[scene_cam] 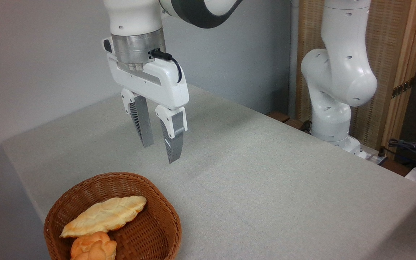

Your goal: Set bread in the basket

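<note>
The gripper point(161, 146) hangs in the upper middle of the frame, above the table point(265, 173) and clear of it. Its two ribbed grey fingers point(173, 142) point down with a wide gap between them, and nothing is held.

The basket point(164, 220) sits at the lower left of the frame, near the table's front edge, below and left of the gripper. The bread point(105, 216) lies inside it, stretched across from the left wall up toward the right, one end resting high near the rim. Just below it in the basket, touching it, sits a small orange bun point(93, 247), partly cut off by the bottom of the frame.

The arm's white base point(332, 108) stands at the right, beyond the table's far edge, in front of a wooden screen point(403, 65). Some cables point(410, 146) lie at the far right.
</note>
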